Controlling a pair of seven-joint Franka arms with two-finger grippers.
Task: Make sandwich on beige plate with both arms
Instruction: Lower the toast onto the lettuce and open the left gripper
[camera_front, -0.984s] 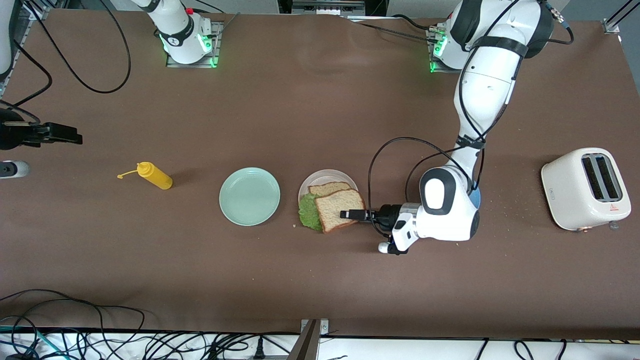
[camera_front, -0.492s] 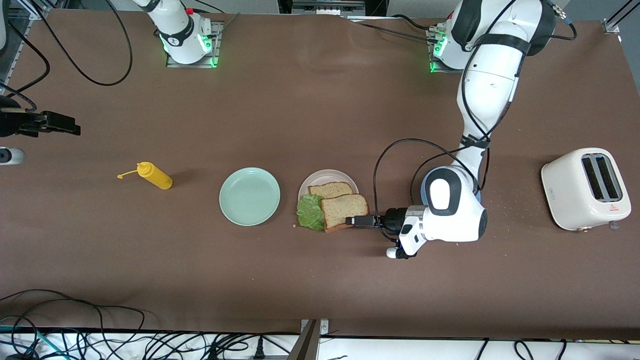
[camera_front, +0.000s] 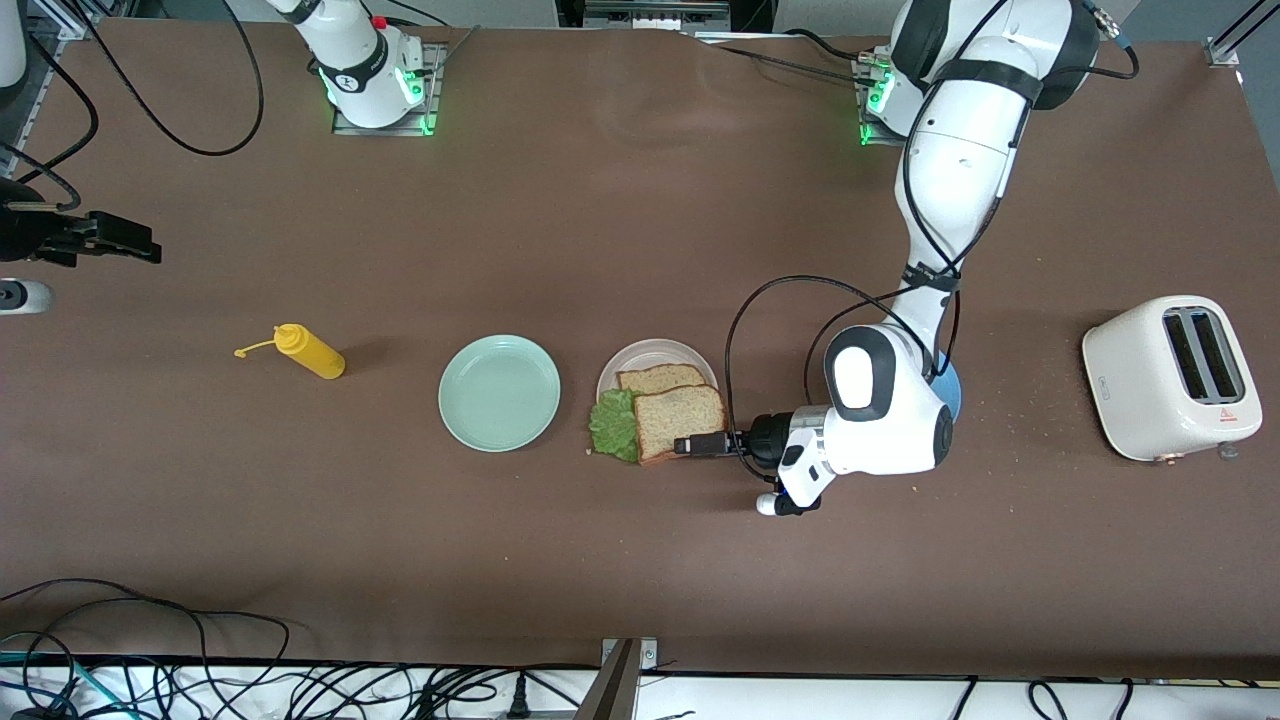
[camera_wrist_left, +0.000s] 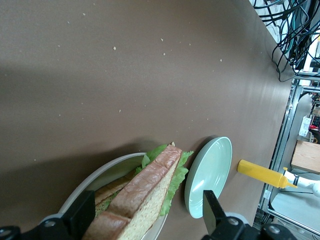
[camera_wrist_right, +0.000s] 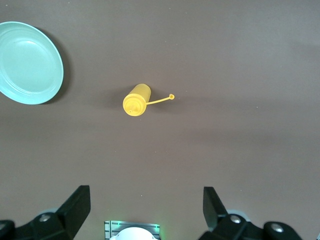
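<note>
The beige plate (camera_front: 650, 352) holds a wholegrain bread slice (camera_front: 658, 379), with a ruffled lettuce leaf (camera_front: 610, 430) that hangs over the plate's rim. A second slice (camera_front: 680, 415) lies on top of both. My left gripper (camera_front: 697, 446) is slanted down, a little way above the table at the plate's edge, open. In the left wrist view the top slice (camera_wrist_left: 145, 195) lies between its wide-spread fingers (camera_wrist_left: 212, 212), over the lettuce (camera_wrist_left: 175, 180) and the plate (camera_wrist_left: 95, 177). My right gripper (camera_front: 120, 250) is open and empty, high at the right arm's end of the table.
A mint-green plate (camera_front: 498, 392) lies beside the beige plate, toward the right arm's end. A yellow squeeze bottle (camera_front: 312, 354) stands further that way and shows in the right wrist view (camera_wrist_right: 136, 101). A blue plate (camera_front: 950, 392) is mostly hidden under the left arm. A white toaster (camera_front: 1170, 378) sits at the left arm's end.
The top slice went from tilted and overhanging to lying flatter, shifted over the lettuce. My left gripper drew back, then came in to the slice's edge. My right gripper drifted slightly.
</note>
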